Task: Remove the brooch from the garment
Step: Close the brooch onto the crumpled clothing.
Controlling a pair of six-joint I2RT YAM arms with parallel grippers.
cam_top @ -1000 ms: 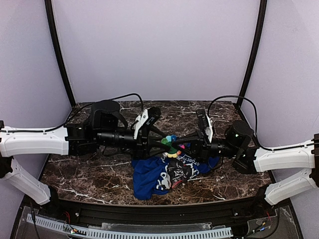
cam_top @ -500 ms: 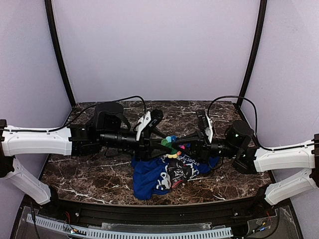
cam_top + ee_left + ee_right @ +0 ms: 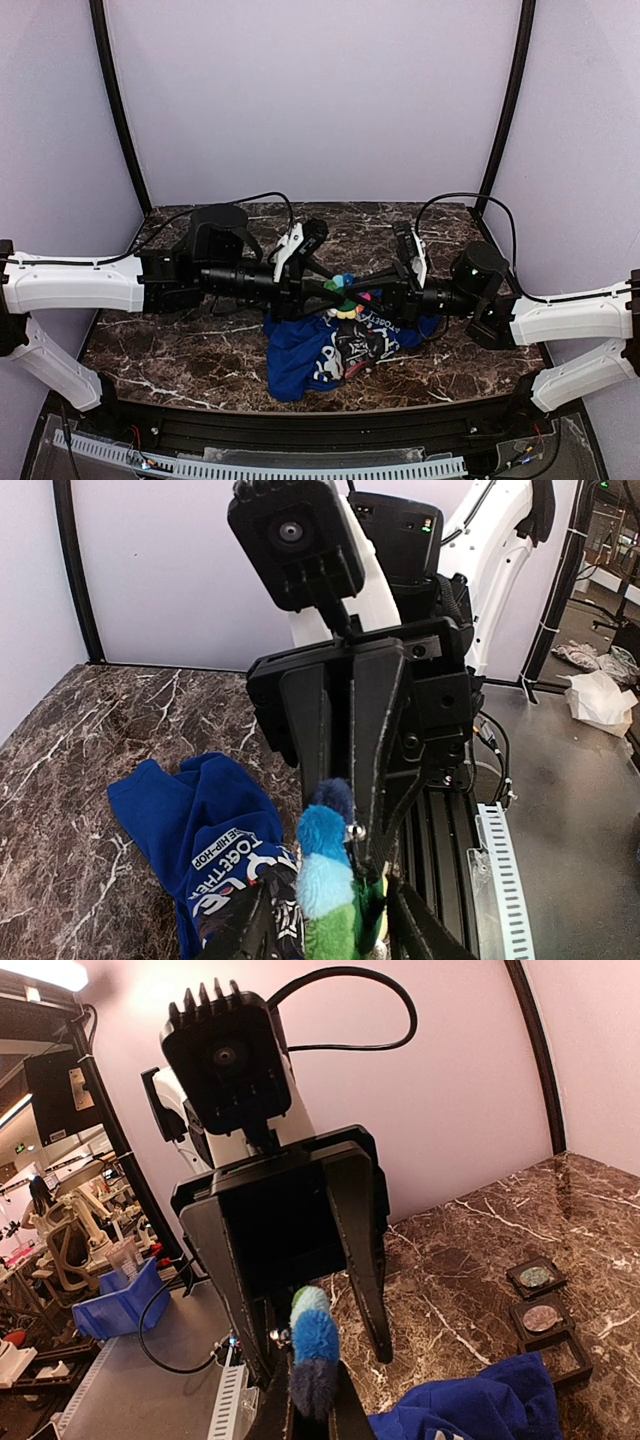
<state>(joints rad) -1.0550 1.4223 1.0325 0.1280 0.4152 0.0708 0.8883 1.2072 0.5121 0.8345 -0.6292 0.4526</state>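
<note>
Brooch already (image 3: 346,298) off shirt (image 3: 318,358) | brooch up in air btw both grippers, cloth on table below | right gripper (image 3: 364,296) jaws pinch brooch | left gripper (image 3: 333,291) jaws spread round it | next: left prob closes on brooch, right lets go

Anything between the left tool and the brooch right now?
Nothing visible. The brooch sits between the open fingers of the left tool. The right tool pinches it from the opposite side, with the blue garment below.
</note>
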